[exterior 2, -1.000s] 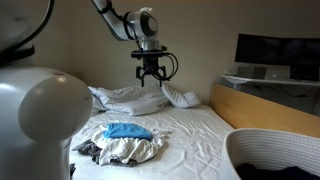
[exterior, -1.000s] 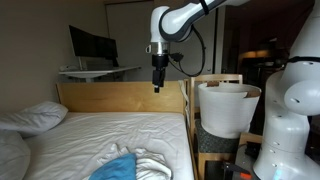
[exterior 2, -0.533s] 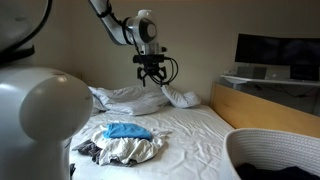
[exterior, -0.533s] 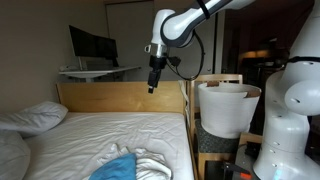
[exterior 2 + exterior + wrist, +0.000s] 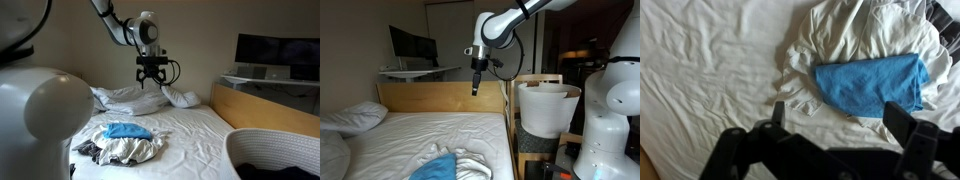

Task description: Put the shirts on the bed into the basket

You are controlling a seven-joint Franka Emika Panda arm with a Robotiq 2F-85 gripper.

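At the left of the wrist view there is only the bare white sheet of the bed [image 5: 710, 60], with nothing there for you to pick up. The claw [image 5: 837, 112] comes in from the bottom edge with its jaws spread wide and nothing between them, so it is empty.

The shirts [image 5: 865, 50] lie ahead of the claw and toward its right side. The white shirt [image 5: 845, 28] is bunched up farthest ahead. The blue shirt [image 5: 872, 85] rests on top of it and is the one nearest the claw. The dark grey shirt [image 5: 943, 18] shows only at the far right corner.

The blue shirt's long axis runs across the view, tipped a little and roughly in line with the gap between the jaws. I judge that you need to come forward, move right and go straight down onto it.

In an exterior view the claw [image 5: 475, 88] hangs high in front of the headboard [image 5: 440, 97]. The heap [image 5: 450, 165] sits well below the claw, off toward the foot of the bed. Right of the claw, past the side of the bed, stands the basket [image 5: 548, 105]. You have only one arm, so there is no choice of which to use.

I can read no brand, label or writing anywhere.
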